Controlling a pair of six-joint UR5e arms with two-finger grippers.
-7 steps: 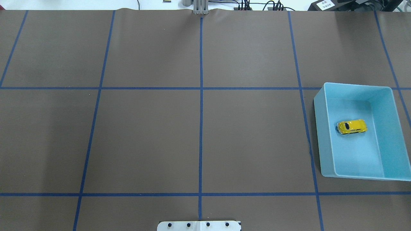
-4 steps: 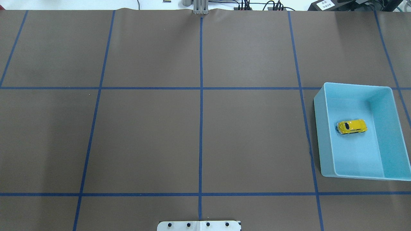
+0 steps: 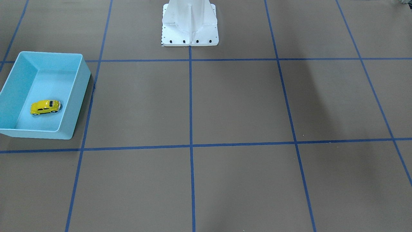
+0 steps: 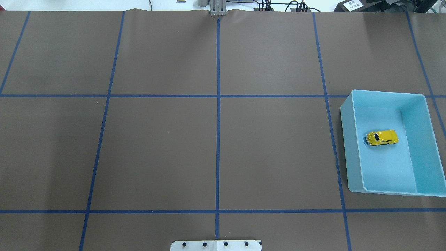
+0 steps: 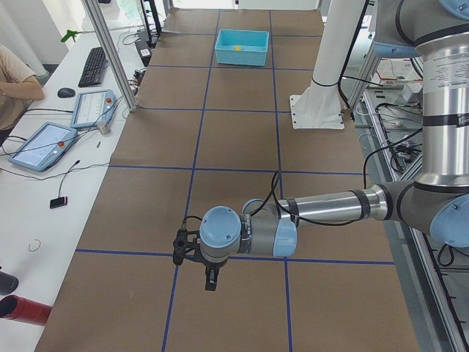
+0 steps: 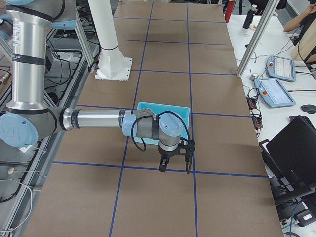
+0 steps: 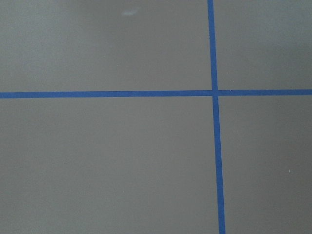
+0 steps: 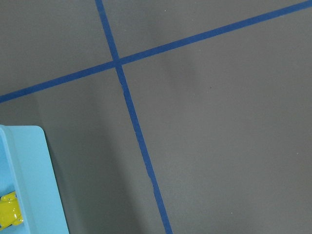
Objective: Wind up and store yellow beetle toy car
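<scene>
The yellow beetle toy car (image 4: 382,137) lies inside the light-blue bin (image 4: 346,139) at the table's right side, roughly mid-floor, its length across the bin. It also shows in the front view (image 3: 45,107), inside the bin (image 3: 80,83), and far off in the left side view (image 5: 237,48). The right wrist view catches a bit of the car (image 8: 7,214) and the bin's corner (image 8: 29,180). My left gripper (image 5: 194,271) hangs above the mat far from the bin; I cannot tell whether it is open. My right gripper (image 6: 175,170) hangs just beside the bin (image 6: 163,106); I cannot tell its state either.
The robot's white pedestal base (image 3: 190,29) stands at the table's robot-side middle edge. Blue tape lines grid the brown mat. An operators' desk with tablets (image 5: 44,143) and a keyboard runs along the far side, with aluminium posts (image 6: 256,37) at its edge.
</scene>
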